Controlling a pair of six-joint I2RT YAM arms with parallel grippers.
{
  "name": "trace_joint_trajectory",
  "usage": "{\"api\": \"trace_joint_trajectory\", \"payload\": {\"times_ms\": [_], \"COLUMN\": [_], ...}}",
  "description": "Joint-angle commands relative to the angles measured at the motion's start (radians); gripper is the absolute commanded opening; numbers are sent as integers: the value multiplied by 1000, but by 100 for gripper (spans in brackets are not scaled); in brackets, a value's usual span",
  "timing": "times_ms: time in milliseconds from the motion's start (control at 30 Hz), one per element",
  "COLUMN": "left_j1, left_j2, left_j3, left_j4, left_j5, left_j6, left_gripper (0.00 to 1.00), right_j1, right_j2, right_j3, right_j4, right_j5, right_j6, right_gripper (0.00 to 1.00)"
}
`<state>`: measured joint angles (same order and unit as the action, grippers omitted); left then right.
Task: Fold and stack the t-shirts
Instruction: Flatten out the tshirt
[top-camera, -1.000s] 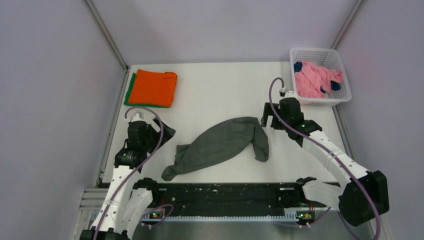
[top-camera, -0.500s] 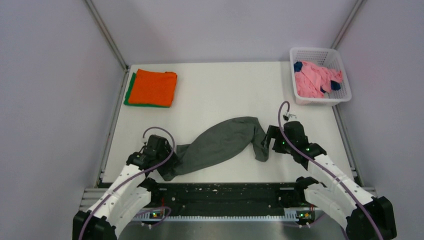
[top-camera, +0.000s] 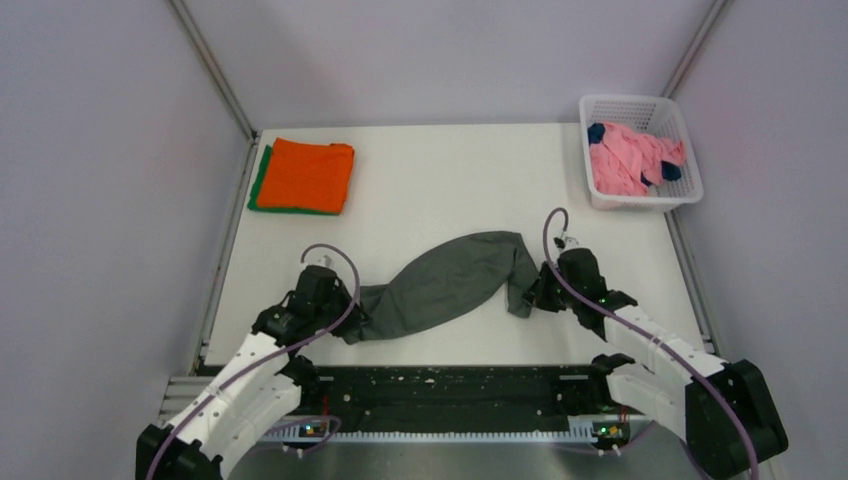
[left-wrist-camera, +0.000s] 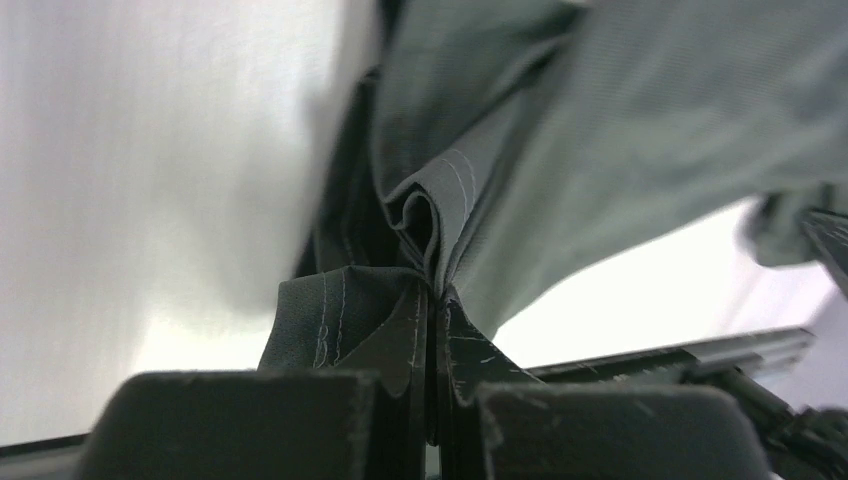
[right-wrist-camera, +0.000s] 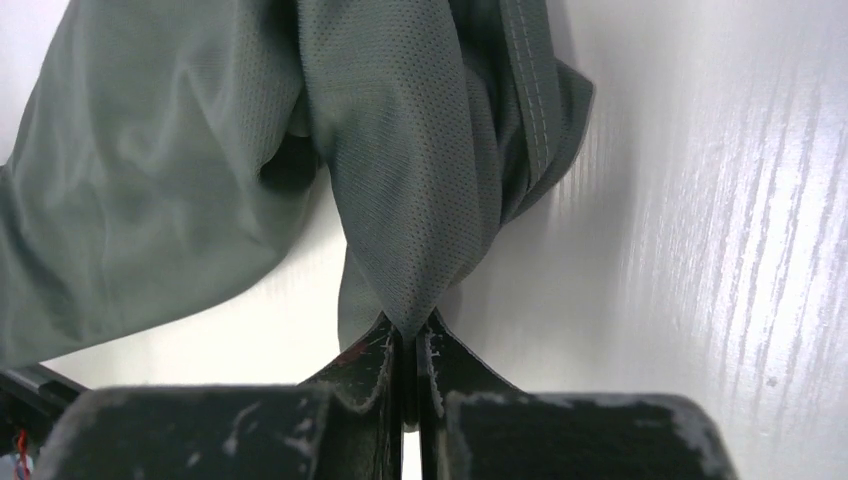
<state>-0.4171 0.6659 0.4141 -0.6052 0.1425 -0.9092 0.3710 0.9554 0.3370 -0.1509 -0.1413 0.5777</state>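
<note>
The left arm (top-camera: 250, 360) and right arm (top-camera: 650, 340) stretch forward and low, angled in toward each other. The left gripper (top-camera: 347, 318) is clamped on one end of the grey t-shirt (top-camera: 440, 280) (fingers pressed flat together). The right gripper (top-camera: 537, 297) pinches the other end likewise.

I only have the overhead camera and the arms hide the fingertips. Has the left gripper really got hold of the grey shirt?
Observer: Yes. The left wrist camera shows the left gripper shut on a bunched, stitched hem of the grey shirt.
Operator: And the right side?
Observer: The right wrist camera shows the right gripper shut on a fold that narrows to a point between its jaws.
Operator: Any detail on the fabric?
Observer: Up close it is a fine mesh weave.
</note>
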Motion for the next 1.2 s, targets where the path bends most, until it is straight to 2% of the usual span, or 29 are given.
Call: {"api": "trace_joint_trajectory", "payload": {"times_ms": [0, 133, 233, 300, 400, 567, 767, 967, 1033, 1100, 1133, 1167], "left_j1": [-4, -5, -5, -5, -4, -5, -4, -3, -2, 9, 26, 49], "left_j2": [-111, -162, -199, -231, -273, -307, -271, -26, 90, 227, 295, 372], "left_j3": [189, 383, 522, 569, 656, 753, 698, 603, 545, 509, 501, 510], "left_j4": [76, 40, -10, -12, -14, -45, -23, -68, -39, -3, 21, 30], "left_j5": [46, -35, -189, -274, -323, -379, -413, -489, -460, -429, -421, -414], "left_j6": [66, 94, 103, 112, 139, 165, 168, 137, 137, 145, 158, 171], "left_gripper": [0, 0, 0, 0, 0, 0, 0, 0, 0, 11, 29, 51], "right_j1": [-1, 0, -1, 0, -1, 0, 0, 0, -1, -4, -11, -29], "right_j2": [-155, -313, -383, -417, -452, -482, -474, -356, -276, -136, -59, 28], "right_j3": [147, 342, 495, 581, 704, 852, 819, 693, 622, 579, 574, 580], "right_j4": [-96, -267, -358, -384, -411, -434, -436, -492, -498, -496, -490, -488], "right_j5": [76, 231, 339, 358, 343, 212, 190, 351, 407, 477, 509, 541], "right_j6": [-63, -118, -141, -163, -193, -226, -224, -184, -177, -183, -186, -183], "right_gripper": [0, 0, 0, 0, 0, 0, 0, 0, 7, 12, 15, 23]}}
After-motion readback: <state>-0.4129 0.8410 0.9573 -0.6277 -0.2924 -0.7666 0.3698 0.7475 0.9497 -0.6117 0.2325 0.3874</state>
